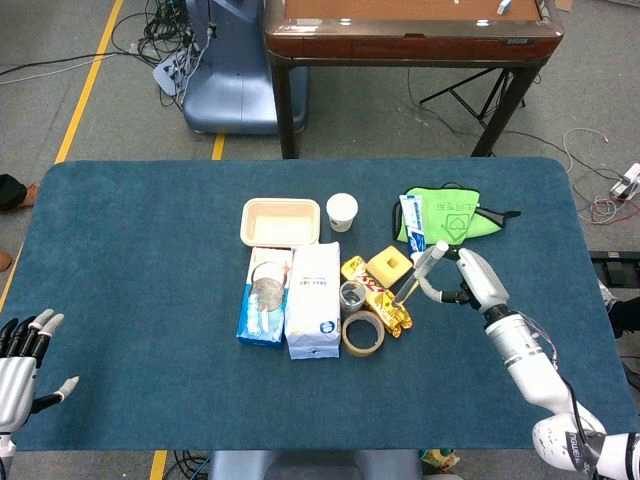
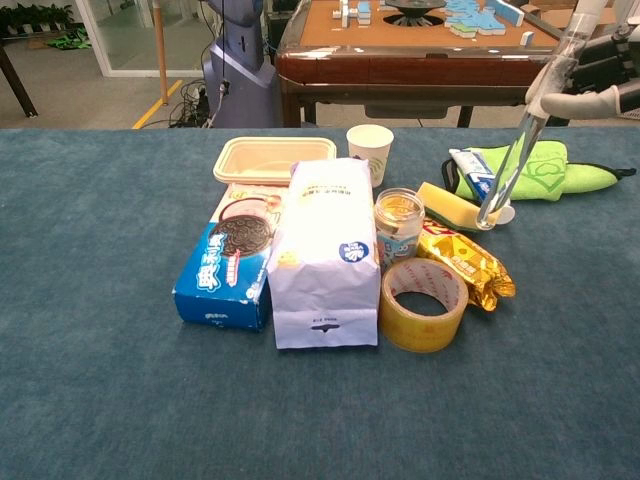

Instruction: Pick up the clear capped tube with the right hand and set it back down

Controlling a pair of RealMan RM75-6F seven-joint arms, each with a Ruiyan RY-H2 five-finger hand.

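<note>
The right robot hand [image 1: 470, 283] holds the clear capped tube [image 2: 522, 135] near its middle, fingers closed around it. The tube is tilted, up off the counter [image 1: 150, 300], toward the right edge, just in front of the toothpaste [image 2: 473, 174] and green cloth [image 2: 545, 165]. The left robot hand [image 1: 20, 352] rests by the near left corner, fingers apart, holding nothing.

The head camera looked steeply down from high, taking in the whole worktop [image 1: 120, 250]. The chest camera sat low and near, facing forward. Both shared the central clutter.
</note>
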